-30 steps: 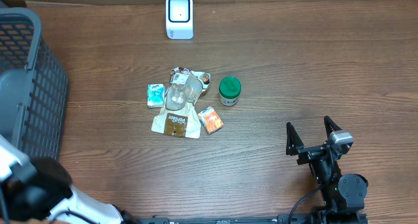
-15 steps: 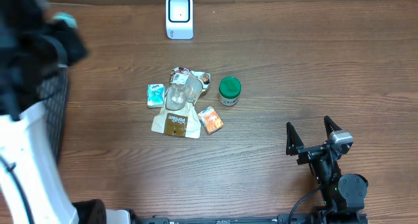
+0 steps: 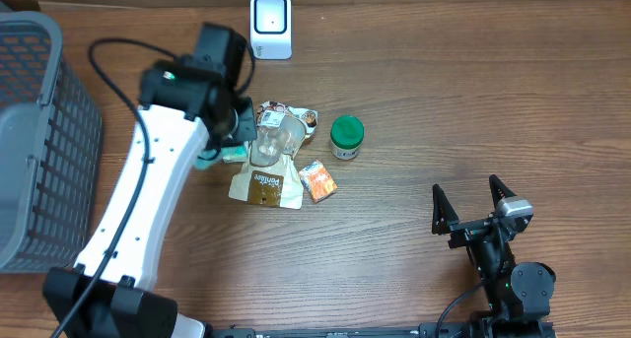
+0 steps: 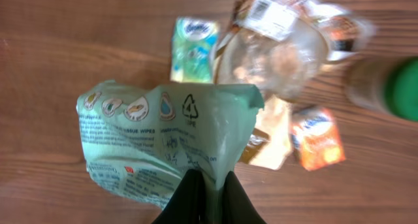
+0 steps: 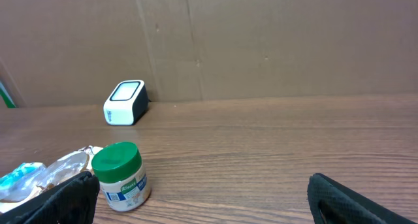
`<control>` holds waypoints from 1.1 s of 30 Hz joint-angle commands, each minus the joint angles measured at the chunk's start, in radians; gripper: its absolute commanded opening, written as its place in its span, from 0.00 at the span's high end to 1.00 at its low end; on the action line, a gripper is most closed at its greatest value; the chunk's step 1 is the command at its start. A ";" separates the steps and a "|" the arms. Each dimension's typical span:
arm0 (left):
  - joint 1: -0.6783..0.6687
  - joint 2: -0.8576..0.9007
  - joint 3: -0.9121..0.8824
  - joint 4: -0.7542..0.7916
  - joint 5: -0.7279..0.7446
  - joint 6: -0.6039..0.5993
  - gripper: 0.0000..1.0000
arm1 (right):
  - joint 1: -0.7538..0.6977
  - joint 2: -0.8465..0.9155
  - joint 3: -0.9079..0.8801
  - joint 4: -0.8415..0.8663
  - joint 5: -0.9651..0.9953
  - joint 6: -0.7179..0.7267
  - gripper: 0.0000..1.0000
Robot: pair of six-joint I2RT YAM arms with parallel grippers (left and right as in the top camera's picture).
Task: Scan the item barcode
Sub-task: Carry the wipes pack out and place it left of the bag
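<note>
The left gripper (image 4: 208,185) is pinched tight on a pale green pack of wipes (image 4: 163,136), gripping it by one edge so that its printed side, with a row of small icons, faces the wrist camera; the pack hangs above the table (image 3: 444,92), over the left side of a small heap of goods. From overhead the white left arm (image 3: 148,200) covers most of the pack, and only a teal sliver beside the arm (probably the pack's edge) shows. The scanner (image 3: 271,25), a small white box, stands at the far edge of the table, beyond the heap and apart from the pack. In the heap lie a small blue-green tissue packet (image 4: 194,46), a clear plastic cup (image 4: 271,54) resting on a brown pouch (image 3: 266,185), and an orange sachet (image 4: 317,138); just to the right of them stands a jar with a green lid (image 3: 346,133). A grey basket (image 3: 39,131) sits at the table's left edge. The right gripper (image 3: 476,202) rests near the front right of the table, its jaws spread wide with nothing between them, well apart from the heap.
</note>
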 commanded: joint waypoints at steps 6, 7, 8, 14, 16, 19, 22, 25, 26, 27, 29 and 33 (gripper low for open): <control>0.055 -0.005 -0.252 0.219 -0.189 -0.198 0.96 | -0.002 -0.008 -0.011 0.004 0.000 -0.001 0.00; 0.060 -0.005 -0.279 0.261 -0.192 -0.198 0.96 | -0.002 -0.008 -0.011 0.004 0.000 -0.001 0.00; 0.064 -0.005 -0.304 0.303 -0.197 -0.197 0.96 | -0.002 -0.008 -0.011 0.004 0.000 0.000 0.00; 0.073 -0.005 -0.462 0.574 -0.254 -0.153 0.96 | -0.002 -0.008 -0.011 0.004 0.000 -0.001 0.00; 0.072 -0.005 -0.506 0.657 -0.253 -0.111 0.96 | -0.002 -0.008 -0.011 0.004 0.000 -0.001 0.00; 0.073 -0.005 -0.566 0.768 -0.253 -0.048 0.96 | -0.002 -0.008 -0.011 0.004 0.000 -0.001 0.00; 0.072 -0.005 -0.597 0.826 -0.243 -0.003 0.96 | -0.002 -0.008 -0.011 0.004 0.000 -0.001 0.00; 0.072 -0.002 -0.608 0.842 -0.238 0.001 0.96 | -0.002 -0.008 -0.011 0.004 0.000 0.000 0.00; 0.072 0.004 -0.608 0.845 -0.227 0.002 0.96 | -0.002 -0.008 -0.011 0.004 0.000 -0.001 0.00; 0.072 0.011 -0.608 0.849 -0.212 0.001 0.96 | -0.002 -0.008 -0.011 0.004 0.000 -0.001 0.00; 0.071 0.027 -0.608 0.857 -0.175 0.001 0.96 | -0.002 -0.008 -0.011 0.004 0.000 -0.001 0.00; 0.070 0.077 -0.608 0.882 -0.071 0.000 0.96 | -0.002 -0.008 -0.011 0.004 0.000 -0.001 0.00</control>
